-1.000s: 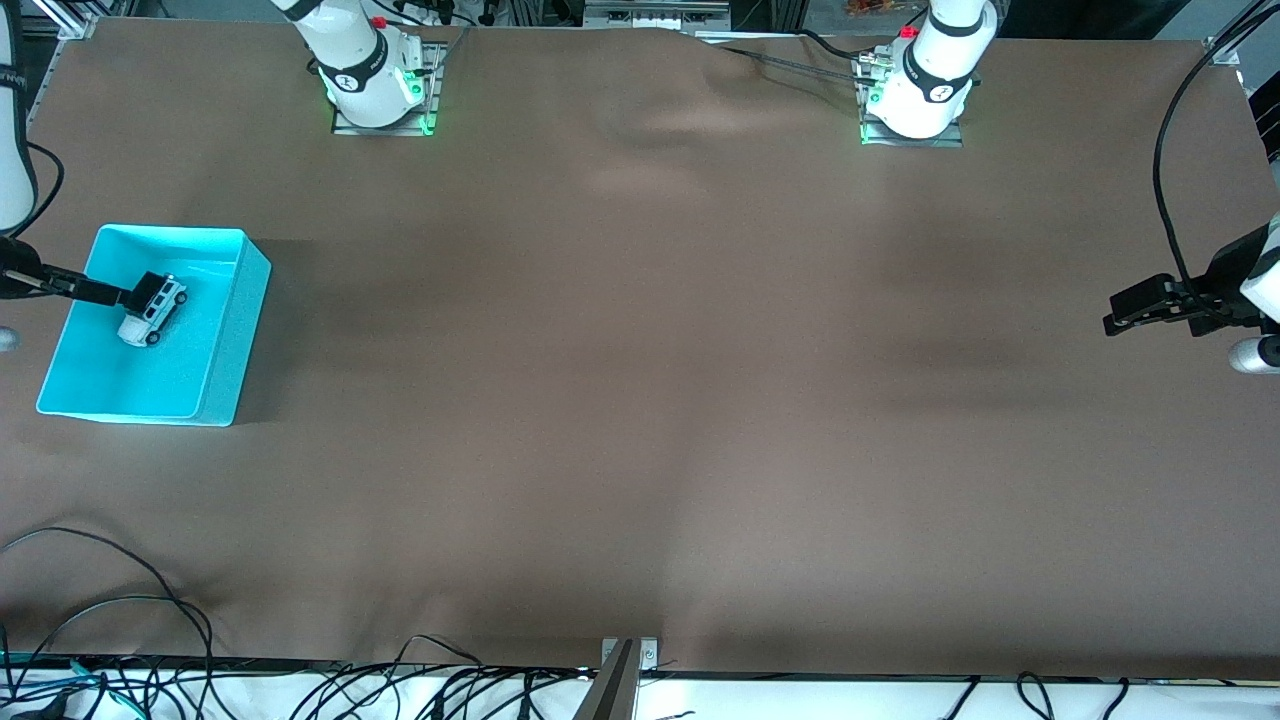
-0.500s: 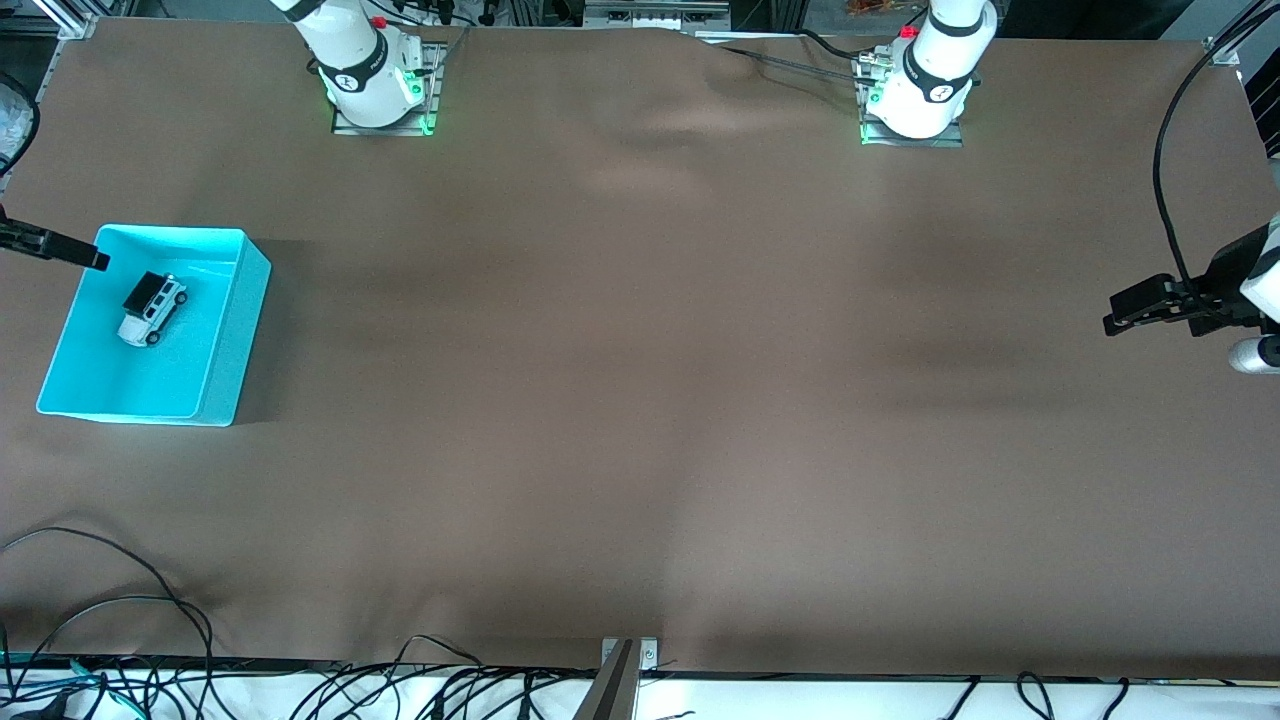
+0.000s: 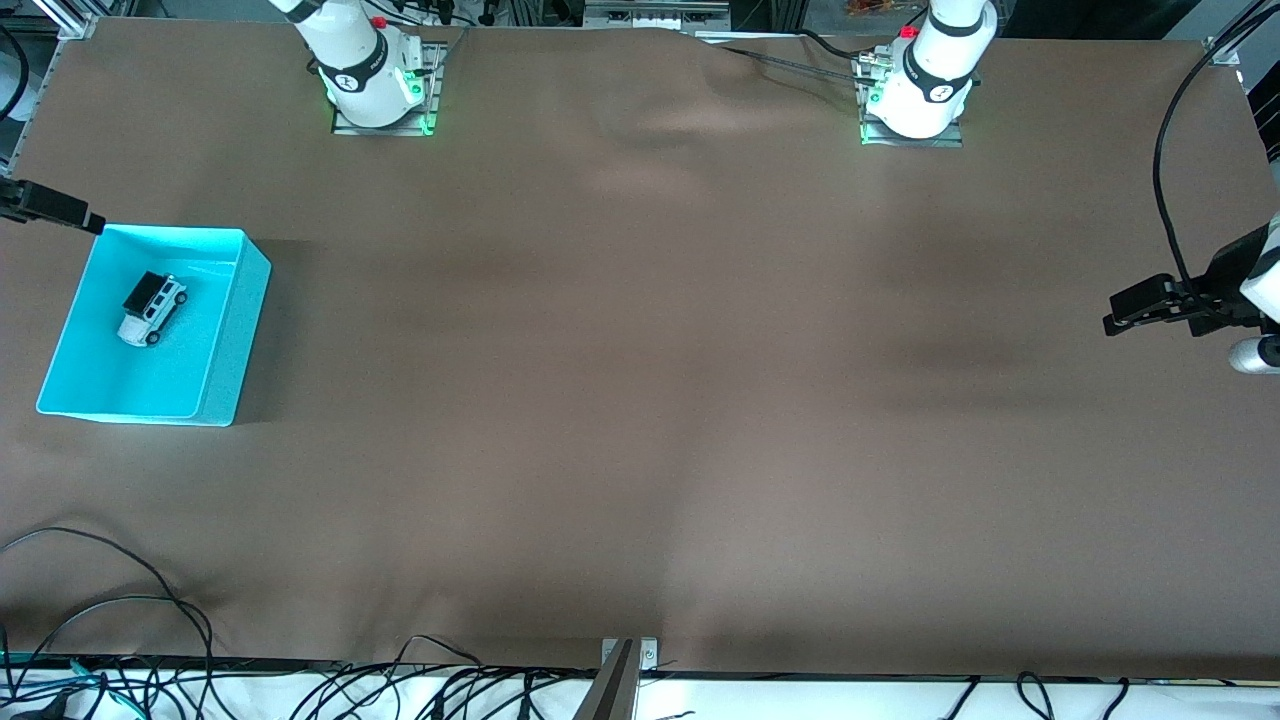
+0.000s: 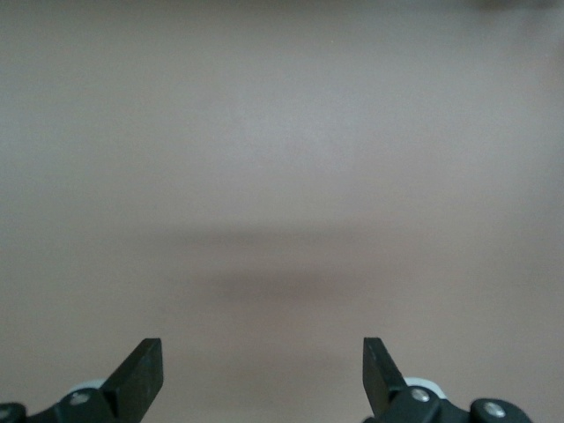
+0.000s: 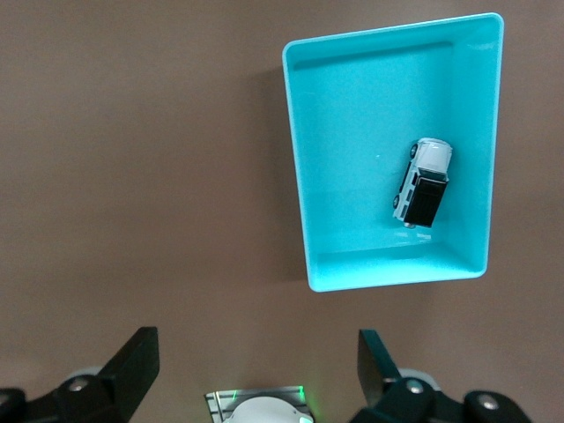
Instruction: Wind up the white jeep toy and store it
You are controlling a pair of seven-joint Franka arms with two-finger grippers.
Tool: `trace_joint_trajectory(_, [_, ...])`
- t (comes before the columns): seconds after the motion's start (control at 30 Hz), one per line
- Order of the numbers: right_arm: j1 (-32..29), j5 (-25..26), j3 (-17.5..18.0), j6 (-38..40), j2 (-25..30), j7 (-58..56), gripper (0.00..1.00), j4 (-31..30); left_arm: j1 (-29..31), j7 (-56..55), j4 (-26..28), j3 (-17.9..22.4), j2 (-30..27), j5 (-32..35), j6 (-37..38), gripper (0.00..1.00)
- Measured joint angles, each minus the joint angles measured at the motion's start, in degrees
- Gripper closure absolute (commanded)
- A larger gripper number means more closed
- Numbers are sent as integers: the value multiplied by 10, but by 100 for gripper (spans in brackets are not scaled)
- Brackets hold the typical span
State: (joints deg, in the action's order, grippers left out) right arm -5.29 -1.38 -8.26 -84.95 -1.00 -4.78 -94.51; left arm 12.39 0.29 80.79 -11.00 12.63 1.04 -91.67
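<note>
- A wide table [image 3: 640, 400] fills the front view, covered by a matte brown sheet with soft wrinkles and a raised fold toward the edge farthest from the front camera.
- Light falls unevenly on the sheet: paler patches mid-table, darker bands around them.
- Two metal base plates [image 3: 385, 118] along the edge farthest from the camera glow green at their rims.
- Black cables [image 3: 110, 610] loop over the nearest edge, above a white strip of floor or ledge.
- A metal bracket [image 3: 630, 655] is fixed at the middle of the near edge.
</note>
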Motion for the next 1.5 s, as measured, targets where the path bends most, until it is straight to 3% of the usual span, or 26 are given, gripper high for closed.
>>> trace_joint_trajectory(0.3, [37, -17, 8, 42, 6, 61, 0, 35, 0, 0, 0, 0, 0, 0, 0, 0])
trace_joint_trajectory(0.8, [49, -18, 123, 48, 6, 174, 0, 58, 0, 0, 0, 0, 0, 0, 0, 0])
trace_joint_trajectory(1.17, [48, 8, 147, 26, 6, 172, 0, 40, 0, 0, 0, 0, 0, 0, 0, 0])
trace_joint_trajectory(1.5, [48, 21, 157, 21, 9, 101, 0, 29, 0, 0, 0, 0, 0, 0, 0, 0])
